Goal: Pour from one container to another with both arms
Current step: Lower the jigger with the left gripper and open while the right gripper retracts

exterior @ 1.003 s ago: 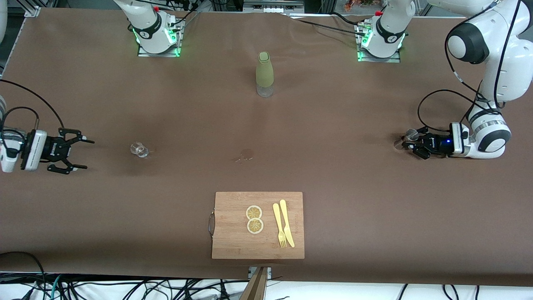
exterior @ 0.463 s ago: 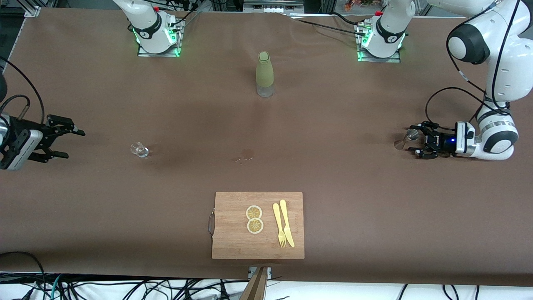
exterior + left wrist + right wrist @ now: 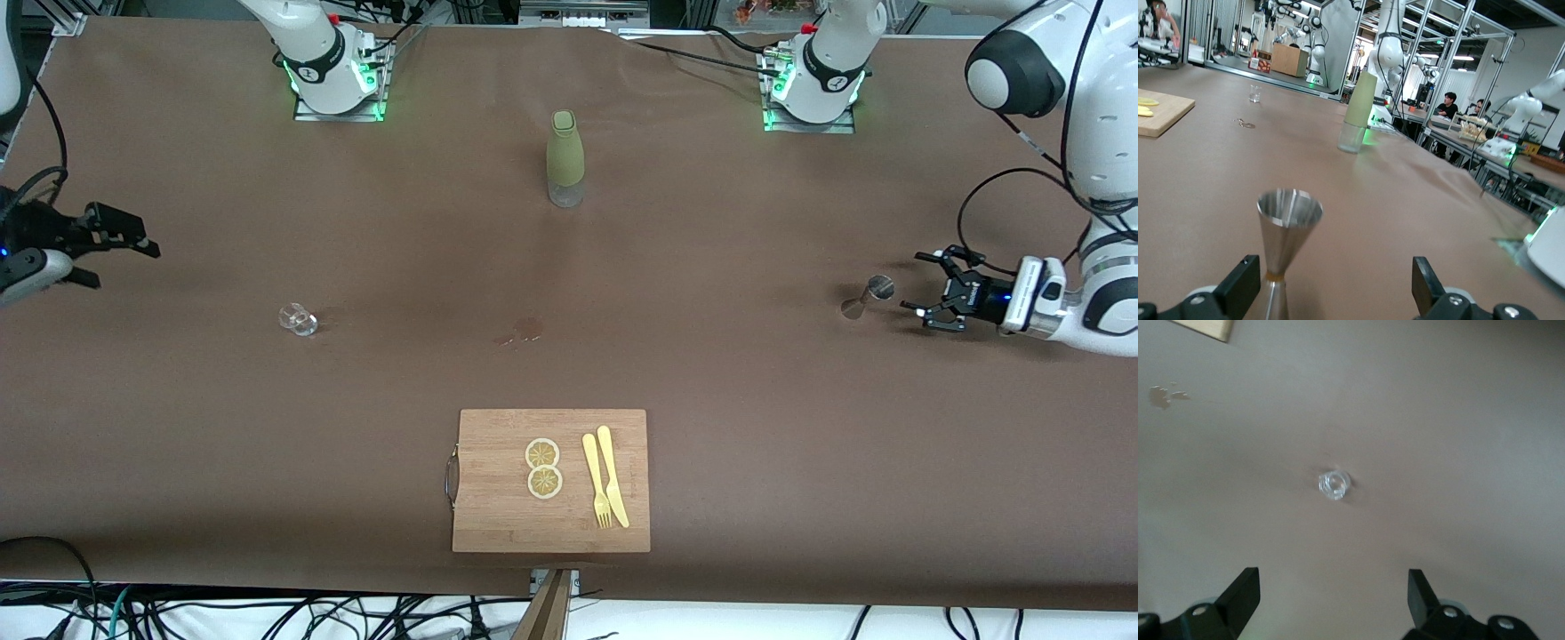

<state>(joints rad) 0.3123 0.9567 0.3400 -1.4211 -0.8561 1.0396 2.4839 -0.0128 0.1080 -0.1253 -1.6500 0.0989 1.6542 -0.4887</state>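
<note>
A steel jigger (image 3: 866, 296) stands upright on the brown table near the left arm's end. My left gripper (image 3: 925, 283) is open just beside it, not touching. In the left wrist view the jigger (image 3: 1288, 243) sits close to one finger (image 3: 1239, 287) of the open left gripper (image 3: 1333, 287). A small clear glass (image 3: 298, 320) stands toward the right arm's end. My right gripper (image 3: 120, 265) hangs open over the table edge there, well away from it. The right wrist view shows the glass (image 3: 1334, 484) ahead of the open right gripper (image 3: 1331, 593).
A green-sleeved bottle (image 3: 565, 158) stands mid-table near the bases. A wooden cutting board (image 3: 498, 498) with two lemon slices (image 3: 543, 468), a yellow fork and a knife (image 3: 612, 487) lies near the front camera. A small wet patch (image 3: 523, 332) marks the middle.
The left gripper has drawn back from the jigger toward the left arm's end, leaving it standing. The right gripper has pulled farther away from the glass and tilted.
</note>
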